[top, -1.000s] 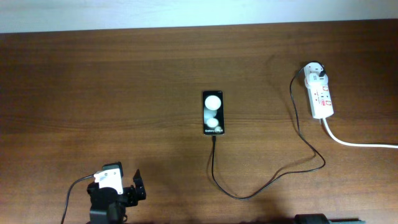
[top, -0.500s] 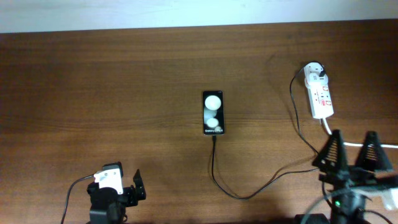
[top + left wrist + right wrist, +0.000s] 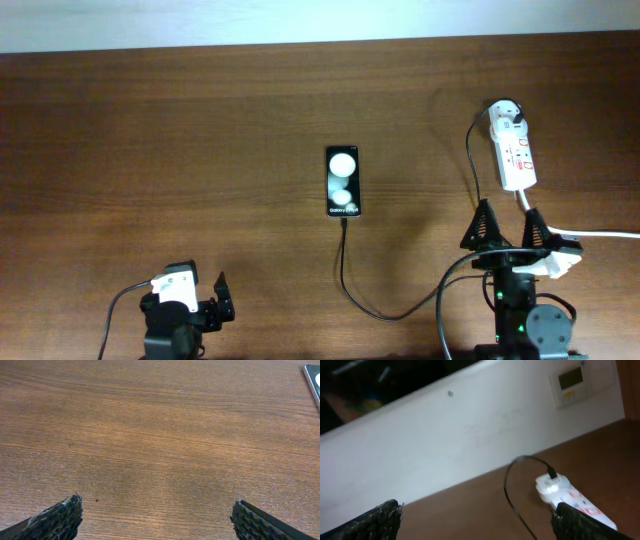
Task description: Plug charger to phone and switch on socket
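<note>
Wood-grain brown table (image 3: 150,130), seen from overhead, carrying all the task objects. The phone (image 3: 342,181) lies flat near the centre, screen up, with two white reflected spots and small white lettering at its near end. The charger (image 3: 342,255), a thin black cable, meets that near end, loops toward the front edge, then rises on the right to a small adapter seated at the far end of the socket (image 3: 514,150). The socket is a white strip with red markings at the right rear of the table. Its thick white cord (image 3: 590,233) runs off to the right.

The right gripper (image 3: 508,222) stands just short of the socket's near end, jaws spread wide and grasping nothing. Its wrist view looks up at a white wall bearing a small panel (image 3: 572,382), with the socket below.

The left gripper (image 3: 195,292) sits at the front left, well apart from the phone. Its jaws are released and empty over bare wood.
</note>
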Motion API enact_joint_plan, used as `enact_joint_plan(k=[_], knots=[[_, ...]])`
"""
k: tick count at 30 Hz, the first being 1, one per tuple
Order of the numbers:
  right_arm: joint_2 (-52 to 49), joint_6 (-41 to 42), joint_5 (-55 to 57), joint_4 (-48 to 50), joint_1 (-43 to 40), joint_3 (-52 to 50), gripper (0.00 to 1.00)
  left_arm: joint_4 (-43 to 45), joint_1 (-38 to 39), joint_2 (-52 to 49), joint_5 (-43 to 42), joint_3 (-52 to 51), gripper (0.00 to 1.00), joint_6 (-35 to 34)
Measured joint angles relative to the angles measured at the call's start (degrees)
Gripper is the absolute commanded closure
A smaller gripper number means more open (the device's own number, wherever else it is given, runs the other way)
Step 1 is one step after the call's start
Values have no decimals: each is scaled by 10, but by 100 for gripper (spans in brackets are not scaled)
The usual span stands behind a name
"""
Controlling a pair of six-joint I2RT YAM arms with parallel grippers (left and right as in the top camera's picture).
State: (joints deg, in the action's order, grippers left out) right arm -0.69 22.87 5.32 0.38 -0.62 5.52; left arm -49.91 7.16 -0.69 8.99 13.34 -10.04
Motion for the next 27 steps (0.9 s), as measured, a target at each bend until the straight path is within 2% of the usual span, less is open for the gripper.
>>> enact_joint_plan(k=[6,27], knots=[[-3,0,19,-141,0,-9,1,0,0,0,0,0,1,0],[-3,0,21,-143,0,-8,1,0,0,0,0,0,1,0]])
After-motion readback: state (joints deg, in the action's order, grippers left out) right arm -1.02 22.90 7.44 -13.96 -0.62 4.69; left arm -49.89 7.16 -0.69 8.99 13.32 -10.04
